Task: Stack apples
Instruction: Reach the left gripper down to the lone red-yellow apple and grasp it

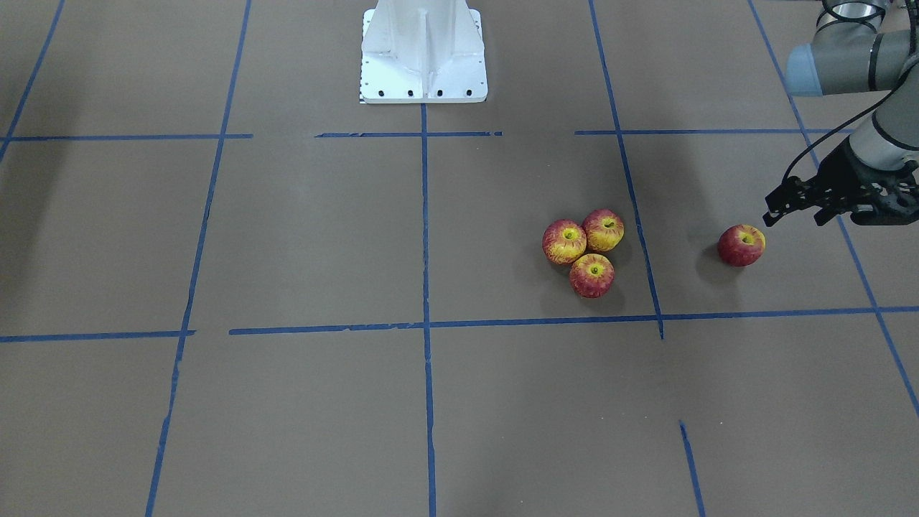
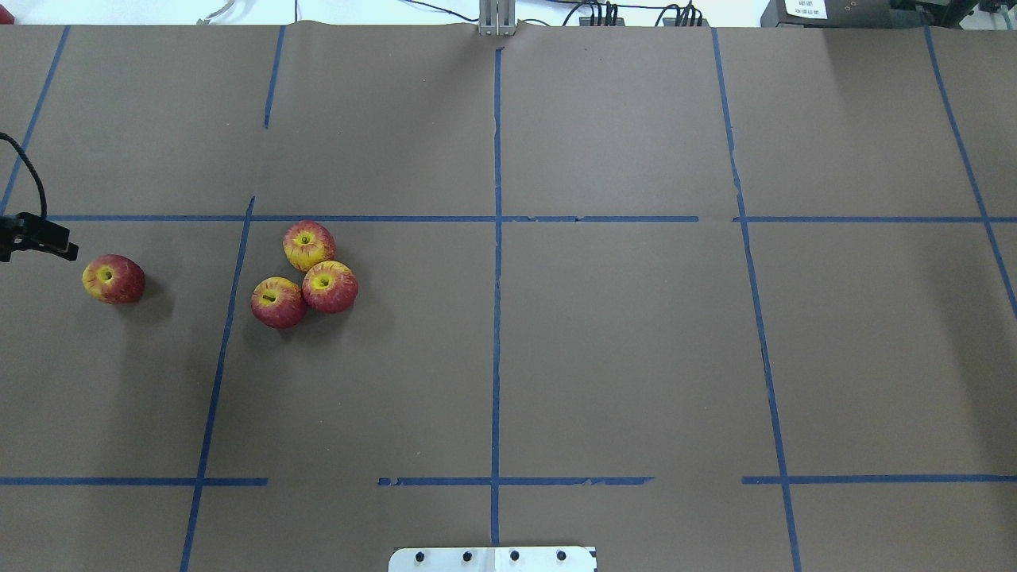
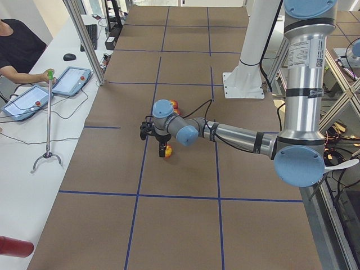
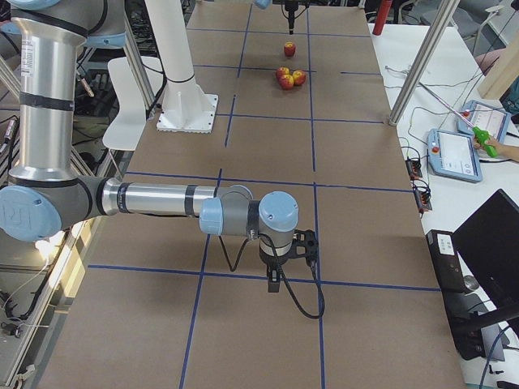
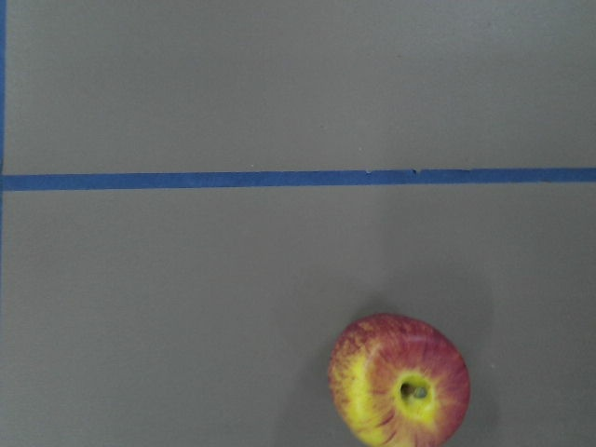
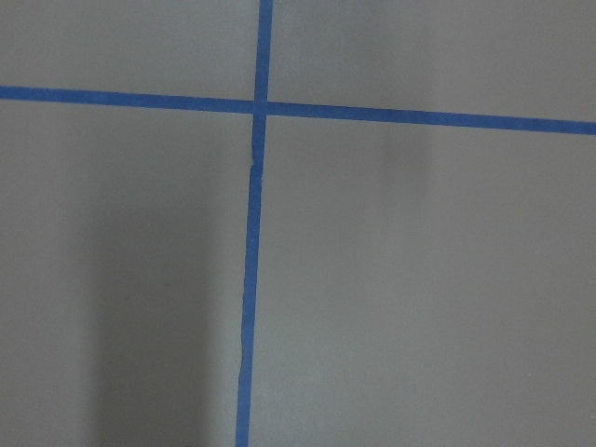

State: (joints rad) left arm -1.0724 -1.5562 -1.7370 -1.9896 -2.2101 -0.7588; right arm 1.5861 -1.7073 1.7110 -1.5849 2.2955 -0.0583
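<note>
Exterior front-facing view, right side: the left gripper hangs spread and empty near the darker red round apple; the right gripper I cannot tell.

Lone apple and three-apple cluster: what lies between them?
Only a blue tape line on bare table, in the overhead view, separates the lone apple from the cluster.

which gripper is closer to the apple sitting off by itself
Left. The left gripper hovers just beside the lone apple; the right gripper sits far off at the table's opposite end.
</note>
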